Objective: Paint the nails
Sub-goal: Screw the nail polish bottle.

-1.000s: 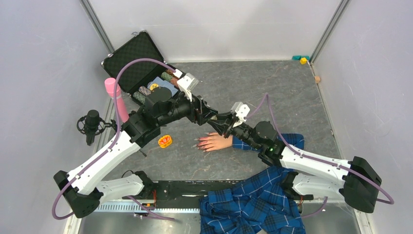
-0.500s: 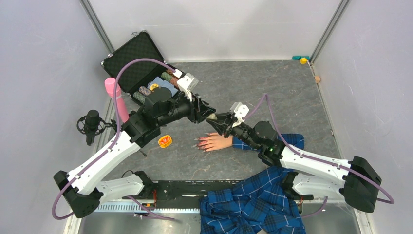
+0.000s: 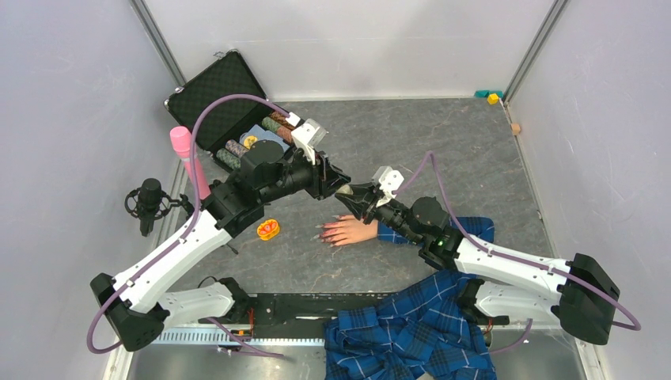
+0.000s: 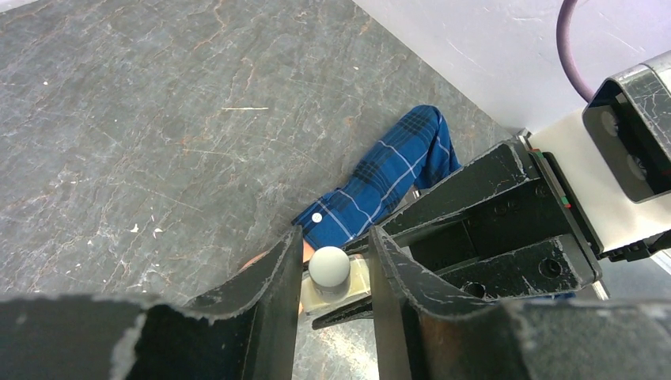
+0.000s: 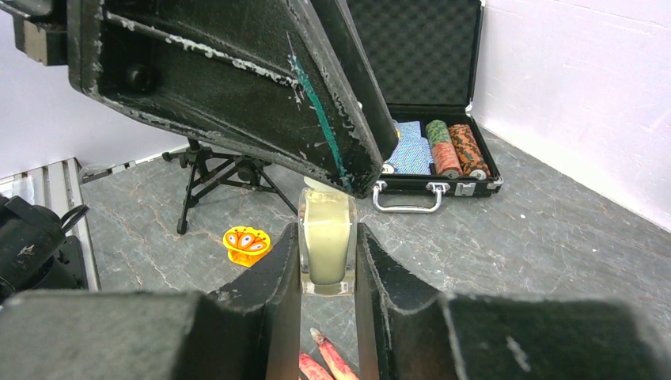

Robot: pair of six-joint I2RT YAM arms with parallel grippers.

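Nails [image 3: 323, 232] lie on grey table [image 3: 475, 150] between white walls [image 3: 356, 39]; right tool [image 3: 346, 198] pinches bottle [image 5: 326, 237], left tool [image 4: 336, 236] spread round cap [image 4: 328, 266].

bottle [image 5: 326, 237] top hidden behind left gripper [image 3: 340, 184], nails [image 3: 320, 235] too small overhead

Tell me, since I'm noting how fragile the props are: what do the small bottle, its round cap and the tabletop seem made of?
The small bottle: clear glass or hard plastic, glossy; thick see-through walls around pale yellowish liquid. The round cap: white, matte, probably plastic. The tabletop: grey with fine veins like stone, matte; it may be a printed surface.
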